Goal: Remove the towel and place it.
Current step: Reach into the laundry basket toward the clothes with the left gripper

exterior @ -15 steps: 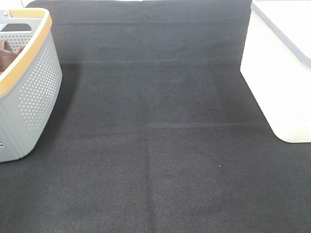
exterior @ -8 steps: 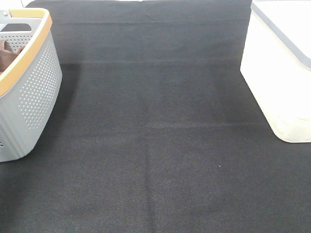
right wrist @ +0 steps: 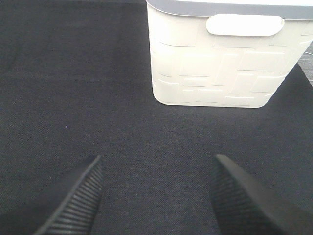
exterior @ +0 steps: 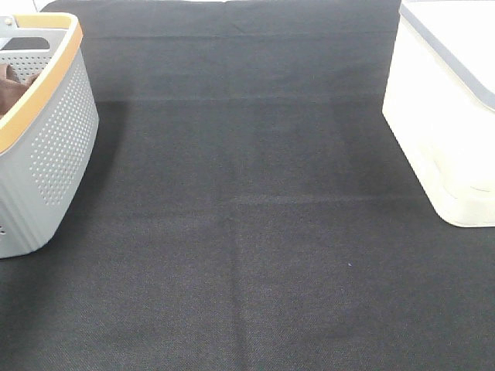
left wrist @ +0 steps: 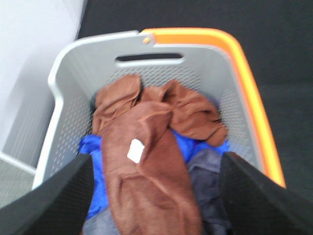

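**Change:** none in the high view over the last second. Basket, bin and mat sit as they did, and neither arm has entered that view. My judgement is that removal has not begun.

**Towel:** one, reddish-brown, inside the basket, crumpled on top of the other cloths, with one white tag facing up.

**Left gripper:** mine, above the basket, jaws spread wide to either side of the towel and holding nothing.

**Right gripper:** mine, well away from the basket, over bare mat facing the bin, jaws likewise apart and empty.

**Other cloths in the basket:** blue, showing on both sides of the towel; I cannot tell whether it is one piece or two. Grey, one, beside the towel.

**Containers:** one grey basket with an orange rim; one white bin, far across the mat from the basket.
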You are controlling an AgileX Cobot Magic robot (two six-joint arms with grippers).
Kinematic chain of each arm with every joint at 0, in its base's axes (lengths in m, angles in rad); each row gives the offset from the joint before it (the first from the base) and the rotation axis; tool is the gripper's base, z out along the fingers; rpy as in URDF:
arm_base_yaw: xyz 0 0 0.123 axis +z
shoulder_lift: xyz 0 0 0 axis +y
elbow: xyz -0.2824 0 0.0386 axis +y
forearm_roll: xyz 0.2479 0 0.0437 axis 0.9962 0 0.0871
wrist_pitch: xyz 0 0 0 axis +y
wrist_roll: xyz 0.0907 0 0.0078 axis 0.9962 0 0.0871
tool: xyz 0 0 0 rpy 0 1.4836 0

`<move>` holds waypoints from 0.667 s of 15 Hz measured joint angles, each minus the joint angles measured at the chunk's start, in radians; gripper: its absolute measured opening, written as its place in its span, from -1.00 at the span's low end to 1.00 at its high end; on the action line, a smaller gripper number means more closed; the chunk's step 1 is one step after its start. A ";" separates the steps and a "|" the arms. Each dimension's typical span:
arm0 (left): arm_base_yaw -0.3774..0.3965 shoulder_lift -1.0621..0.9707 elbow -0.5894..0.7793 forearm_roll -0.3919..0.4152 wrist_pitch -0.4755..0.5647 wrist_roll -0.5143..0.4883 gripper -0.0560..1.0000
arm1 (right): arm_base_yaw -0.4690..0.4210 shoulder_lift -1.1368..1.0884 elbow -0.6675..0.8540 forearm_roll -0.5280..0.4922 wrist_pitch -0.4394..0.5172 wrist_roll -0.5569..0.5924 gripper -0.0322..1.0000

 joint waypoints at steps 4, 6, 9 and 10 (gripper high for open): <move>0.059 0.187 -0.138 0.007 0.089 -0.009 0.41 | 0.000 0.000 0.000 0.000 0.000 0.000 0.24; 0.062 0.257 -0.178 0.008 0.096 -0.009 0.41 | 0.000 0.000 0.000 0.000 0.000 0.000 0.24; 0.062 0.352 -0.270 0.008 0.149 -0.009 0.41 | 0.000 0.000 0.000 0.000 0.000 0.000 0.24; 0.062 0.398 -0.323 0.008 0.181 -0.009 0.41 | 0.000 0.000 0.000 0.000 0.000 0.000 0.24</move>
